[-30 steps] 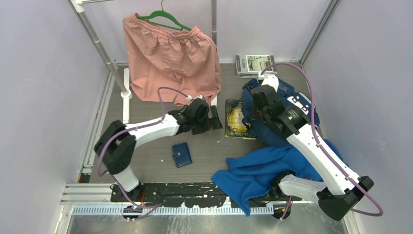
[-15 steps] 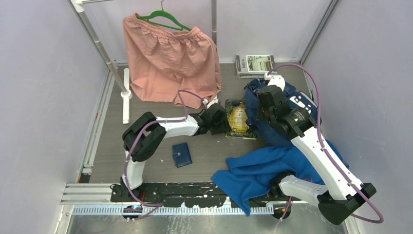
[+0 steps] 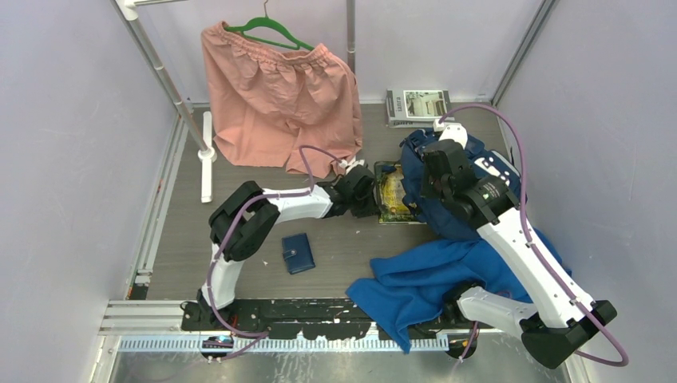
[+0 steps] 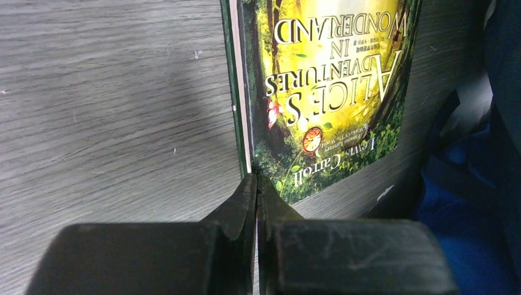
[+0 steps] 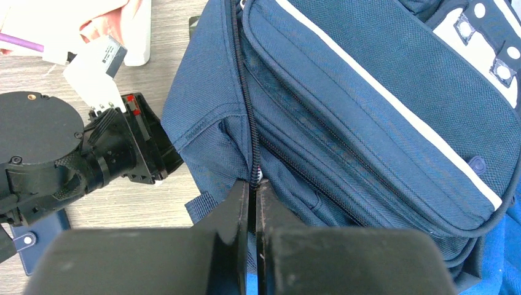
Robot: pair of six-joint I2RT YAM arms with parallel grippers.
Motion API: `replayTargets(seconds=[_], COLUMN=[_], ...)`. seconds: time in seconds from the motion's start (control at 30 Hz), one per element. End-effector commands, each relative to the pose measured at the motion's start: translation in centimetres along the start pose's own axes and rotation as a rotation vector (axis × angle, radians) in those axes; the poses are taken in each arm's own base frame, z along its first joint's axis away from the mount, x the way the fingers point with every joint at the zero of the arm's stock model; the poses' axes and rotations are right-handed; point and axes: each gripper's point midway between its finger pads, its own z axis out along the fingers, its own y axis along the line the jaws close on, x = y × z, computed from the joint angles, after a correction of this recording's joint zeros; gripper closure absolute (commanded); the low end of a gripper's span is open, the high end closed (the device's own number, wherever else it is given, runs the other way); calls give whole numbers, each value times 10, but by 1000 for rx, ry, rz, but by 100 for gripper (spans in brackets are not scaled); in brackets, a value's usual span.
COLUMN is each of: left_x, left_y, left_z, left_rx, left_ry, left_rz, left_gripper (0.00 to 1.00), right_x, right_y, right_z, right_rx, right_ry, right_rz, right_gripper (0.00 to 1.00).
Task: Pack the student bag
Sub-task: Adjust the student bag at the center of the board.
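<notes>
Two arms: both of your arms reach in over the table (image 3: pixel 343 239) and meet near its middle.
Left gripper (image 4: pixel 255 181): its fingers are pressed together, with the tips right at the near corner of the book (image 4: pixel 332 92). You cannot tell if any of the book is caught between them.
Left change: a second ago it hung wide open next to the pink shorts (image 3: pixel 279 96), left of the book. It has slid right to the book and shut.
Right gripper (image 5: pixel 254 184): clamped on the zip line of the student bag (image 5: pixel 368 110), just as it was a second ago.
Right change: this arm has moved only a little, to the right.
Student bag: it sits at the back right of the table, under your right arm and right beside the book.
Book: its yellow and green cover faces up, between the left gripper and the bag, in about the same spot as before.
Wallet (image 3: pixel 298 253): it lies on the table nearer the arm bases and has not moved.
Blue cloth (image 3: pixel 431 279): it is heaped at the near right, unchanged.
</notes>
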Motion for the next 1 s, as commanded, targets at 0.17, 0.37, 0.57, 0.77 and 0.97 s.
replayTargets(seconds=[0.17, 0.37, 0.57, 0.77, 0.97], left_x=[-19, -24, -35, -12, -12], left_y=[-11, 11, 1, -31, -36], left_z=[-30, -56, -85, -63, -42], left_rx=[141, 188, 201, 157, 159], left_ry=[23, 154, 98, 153, 131], left_rz=[122, 139, 219, 312, 250], left_gripper=[100, 100, 100, 61, 41], right_x=[-22, -16, 6, 2, 25], right_y=[-12, -13, -35, -79, -88], right_z=[-8, 1, 24, 29, 41], right_rx=[38, 64, 216, 334, 343], right_ry=[-106, -81, 17, 31, 119], right_rz=[44, 35, 10, 151, 194], right_gripper=[99, 99, 99, 99, 99])
